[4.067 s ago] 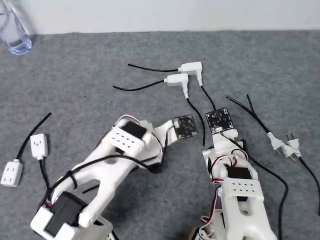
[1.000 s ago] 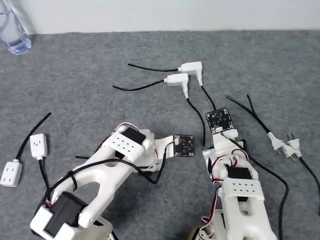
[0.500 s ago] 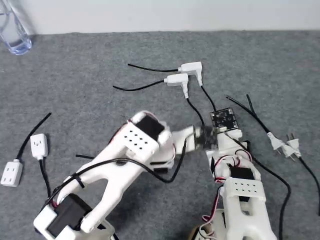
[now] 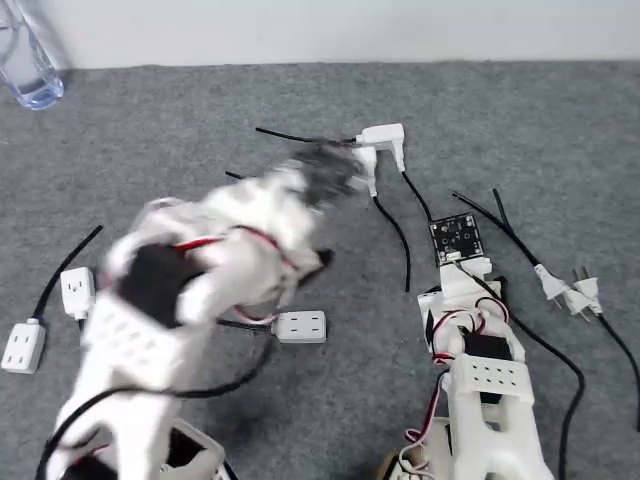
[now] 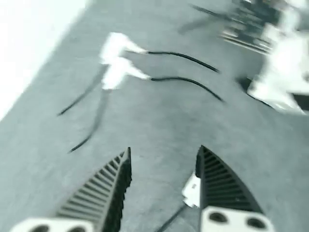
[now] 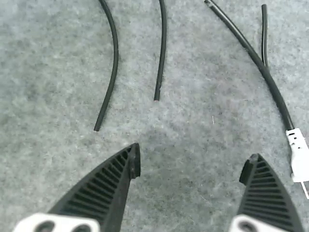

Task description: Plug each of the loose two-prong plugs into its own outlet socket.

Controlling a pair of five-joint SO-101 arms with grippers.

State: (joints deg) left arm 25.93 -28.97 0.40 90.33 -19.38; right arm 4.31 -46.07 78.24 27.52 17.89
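The grey worktop [image 4: 150, 130] carries everything. My left arm [image 4: 200, 290] is the biggest thing on it. It runs from 7 o'clock up past the centre and ends near 12 o'clock, just beside two white angled cord pieces [image 4: 383, 135]. My right arm [image 4: 485, 400] stands at 5 o'clock and points toward 12.

My left hand [image 5: 161, 164] has its jaws moderately apart and holds nothing, with bare worktop between the fingers. The white outlet socket near the centre lies on the worktop well below the fingers. Ahead of this hand lie the white angled pieces with their black cords.

My right hand [image 6: 193, 157] is wide open and empty over bare worktop.

A clear glass [image 4: 25, 70] stands at the 11 o'clock corner.

One white outlet socket [image 4: 300, 326] lies flat near the centre, between my two arms. Two more sockets [image 4: 78, 290] lie at 9 o'clock, each on a black cord and a little apart from each other.

The loose two-prong plugs [image 4: 552, 283] lie side by side at 3 o'clock, well apart from every socket and not plugged in. One of them lies near the outer side of a right finger.

Two black cord ends [image 6: 108, 63] lie loose ahead of my right hand.
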